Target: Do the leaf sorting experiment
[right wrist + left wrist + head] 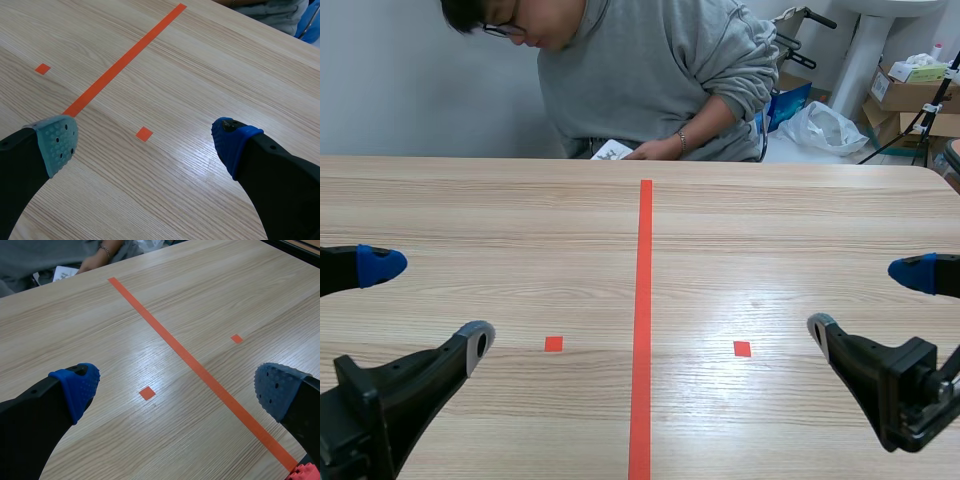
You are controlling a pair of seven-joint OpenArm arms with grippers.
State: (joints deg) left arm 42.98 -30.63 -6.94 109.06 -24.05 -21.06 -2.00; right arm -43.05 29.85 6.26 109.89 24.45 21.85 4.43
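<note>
No leaves or sorting containers show on the wooden table in any view. My left gripper hovers high at the near left, open, with nothing between its fingers. My right gripper hovers at the near right, open as well, its pads wide apart over bare wood. A person in a grey sweatshirt sits across the table, leaning down, one hand at the far edge beside a small white printed thing.
An orange-red tape line runs down the table's middle, with a small tape square on the left and another square on the right. Behind the person stand cardboard boxes and a white plastic bag.
</note>
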